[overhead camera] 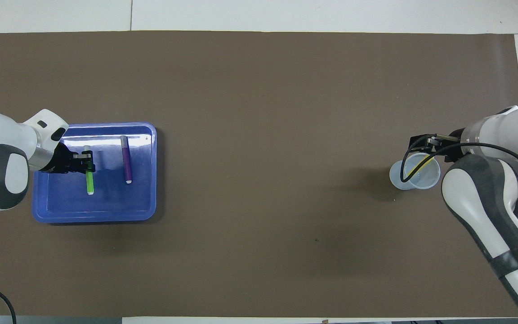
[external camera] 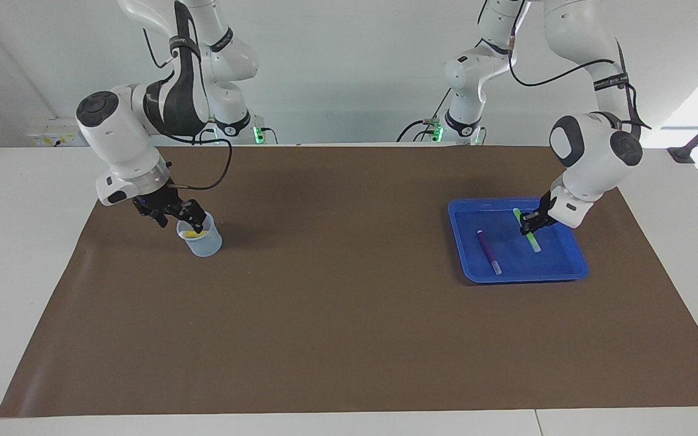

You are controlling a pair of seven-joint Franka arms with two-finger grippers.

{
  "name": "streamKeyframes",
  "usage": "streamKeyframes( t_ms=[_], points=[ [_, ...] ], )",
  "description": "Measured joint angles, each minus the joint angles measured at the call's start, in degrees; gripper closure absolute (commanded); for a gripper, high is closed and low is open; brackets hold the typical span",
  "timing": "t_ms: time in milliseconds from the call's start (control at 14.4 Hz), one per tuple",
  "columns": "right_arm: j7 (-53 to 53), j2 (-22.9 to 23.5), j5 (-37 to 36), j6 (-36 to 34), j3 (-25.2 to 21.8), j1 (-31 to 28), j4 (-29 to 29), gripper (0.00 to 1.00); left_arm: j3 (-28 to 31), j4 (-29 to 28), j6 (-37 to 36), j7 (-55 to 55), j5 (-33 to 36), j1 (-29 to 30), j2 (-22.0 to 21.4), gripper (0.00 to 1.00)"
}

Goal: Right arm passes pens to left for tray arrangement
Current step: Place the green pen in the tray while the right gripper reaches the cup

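Observation:
The blue tray lies toward the left arm's end of the table. In it lies the purple pen. My left gripper is low in the tray, shut on the green pen, which lies alongside the purple pen at or just above the tray's floor. In the overhead view the left gripper holds the green pen beside the purple pen. The yellow pen leans inside a small translucent cup. My right gripper is open at the cup's rim, over the yellow pen.
A brown mat covers the table between the cup and the tray. White table edges show around the mat.

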Motion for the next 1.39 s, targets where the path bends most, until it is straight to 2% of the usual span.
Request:
streamKeyframes(
  t_ms=[208, 346, 416, 485, 554, 624, 831, 901, 970, 1109, 1386],
  points=[
    [-0.19, -0.04, -0.01, 0.96, 0.0, 0.0, -1.08, 0.16, -0.02, -0.49, 0.57, 0.11, 0.74, -0.17, 0.62, 1.0],
    [-0.95, -0.14, -0.02, 1.16, 0.0, 0.0, -1.32, 0.17, -0.02, -1.02, 0.75, 0.15, 0.92, -0.17, 0.65, 1.0],
    [-1.11, -0.17, -0.02, 1.49, -0.01, 0.0, -1.39, 0.21, -0.02, -1.26, 0.81, 0.15, 0.95, -0.17, 0.66, 1.0],
    [-1.19, -0.17, -0.03, 1.84, -0.01, 0.0, -1.45, 0.27, -0.01, -1.41, 0.83, 0.16, 0.96, -0.17, 0.65, 0.46],
    [-1.2, -0.17, -0.03, 2.1, -0.01, 0.0, -1.5, 0.38, -0.02, -1.54, 0.85, 0.17, 0.97, -0.17, 0.65, 0.0],
    [-1.21, -0.17, -0.04, 2.14, -0.01, 0.0, -1.52, 0.44, -0.01, -1.66, 0.88, 0.19, 0.98, -0.17, 0.65, 0.0],
    [-1.22, -0.19, -0.04, 2.17, -0.03, 0.0, -1.55, 0.54, 0.03, -1.82, 1.06, 0.19, 0.99, -0.11, 0.65, 0.0],
    [-1.22, -0.19, -0.05, 2.17, -0.04, 0.0, -1.58, 0.62, 0.05, -1.83, 1.1, 0.19, 0.99, -0.09, 0.65, 0.0],
    [-1.22, -0.2, -0.05, 2.17, -0.04, -0.01, -1.65, 0.77, 0.07, -1.84, 1.13, 0.2, 0.99, -0.08, 0.65, 0.0],
    [-1.22, -0.2, -0.05, 2.17, -0.09, -0.01, -1.78, 0.99, 0.08, -1.84, 1.16, 0.2, 0.99, -0.08, 0.65, 0.0],
    [-0.48, -0.25, -0.05, 2.18, -0.33, -0.07, -1.86, 1.0, 0.09, -0.9, 0.21, 0.2, 1.0, -0.06, 0.56, 0.0]
  ],
)
